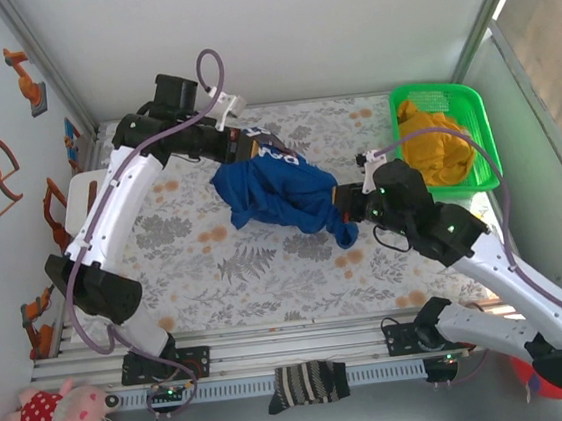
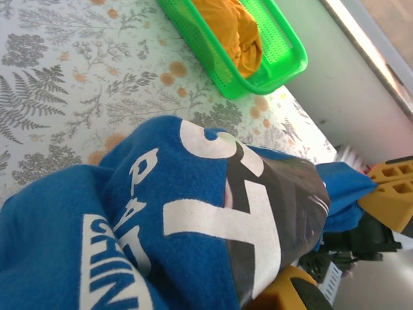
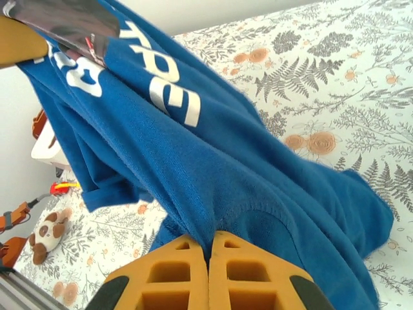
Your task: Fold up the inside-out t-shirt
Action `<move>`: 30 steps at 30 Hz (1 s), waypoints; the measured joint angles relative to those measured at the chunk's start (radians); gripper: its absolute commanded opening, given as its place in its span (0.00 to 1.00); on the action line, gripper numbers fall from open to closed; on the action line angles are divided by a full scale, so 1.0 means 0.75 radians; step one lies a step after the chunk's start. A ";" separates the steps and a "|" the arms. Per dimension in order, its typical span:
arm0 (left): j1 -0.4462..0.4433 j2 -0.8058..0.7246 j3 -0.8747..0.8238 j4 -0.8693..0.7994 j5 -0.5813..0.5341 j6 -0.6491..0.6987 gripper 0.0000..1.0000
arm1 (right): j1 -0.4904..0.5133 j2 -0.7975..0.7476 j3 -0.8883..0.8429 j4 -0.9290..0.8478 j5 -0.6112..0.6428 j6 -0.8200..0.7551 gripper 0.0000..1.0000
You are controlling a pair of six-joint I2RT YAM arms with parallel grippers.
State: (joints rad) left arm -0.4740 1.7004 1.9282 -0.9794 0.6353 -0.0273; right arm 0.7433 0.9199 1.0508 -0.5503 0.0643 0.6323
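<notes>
Sock (image 1: 307,384), dark and striped, draped over the metal rail (image 1: 227,362) at the near edge, between the two arm bases. Rag doll (image 1: 66,412) lying at the near left corner, off the table.

Table (image 1: 267,272) covered in a pale cloth with a fern and flower print. Right arm reaches in from the near right. Right gripper (image 1: 349,206) sits about mid-table, right of centre. From the right wrist, its yellow fingers (image 3: 174,278) are pressed together with a fold of blue cloth pinched in the seam between them: clenched on the inside-out t-shirt (image 1: 275,196).

Shirt royal blue, bunched, strung between the two grippers in the middle of the table, left of the basket. White lettering shows at the end nearest the left gripper. Lower folds hang toward the table; whether they touch it, cannot tell.

Left arm runs up the left side and bends in over the far part of the table. Left gripper (image 1: 254,145) sits at the shirt's far end. From the left wrist, cloth with large white letters lies wrapped over a yellow finger (image 2: 287,290). Jaws closed, gripping the shirt.

Far right: green plastic basket (image 1: 482,134) just beside the right arm's wrist, holding a mustard-yellow garment (image 1: 435,149). Shirt and basket apart. Pale wall (image 1: 292,28) beyond.
</notes>
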 measured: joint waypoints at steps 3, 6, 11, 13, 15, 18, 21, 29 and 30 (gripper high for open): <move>0.045 0.072 0.005 -0.017 0.048 0.006 0.21 | -0.020 0.047 0.001 0.010 -0.006 -0.022 0.00; 0.135 0.194 0.004 0.031 -0.055 -0.004 0.40 | -0.071 0.113 -0.063 -0.040 0.020 -0.032 0.00; 0.231 0.264 -0.260 0.207 -0.190 -0.098 0.55 | -0.130 0.307 -0.259 -0.020 0.028 -0.032 0.00; 0.207 0.215 -0.436 0.297 -0.212 -0.159 0.59 | -0.148 0.359 -0.319 0.007 0.020 -0.032 0.00; 0.154 0.128 -0.616 0.371 -0.244 -0.224 0.62 | -0.161 0.390 -0.349 0.012 0.018 -0.032 0.13; 0.024 -0.027 -0.805 0.449 -0.308 -0.307 0.65 | -0.167 0.401 -0.351 0.033 0.007 -0.037 0.40; -0.126 -0.149 -0.931 0.551 -0.370 -0.393 0.68 | -0.166 0.399 -0.334 0.052 -0.033 -0.065 0.44; -0.313 -0.165 -1.154 0.711 -0.550 -0.599 0.68 | -0.080 0.489 -0.198 0.083 -0.110 -0.168 0.45; -0.318 -0.160 -1.167 0.725 -0.559 -0.614 0.69 | -0.066 0.509 -0.192 0.089 -0.116 -0.175 0.45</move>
State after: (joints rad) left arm -0.7124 1.5806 1.0527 -0.4355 0.2161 -0.4881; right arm 0.6941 1.3014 0.9066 -0.4835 -0.0227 0.5011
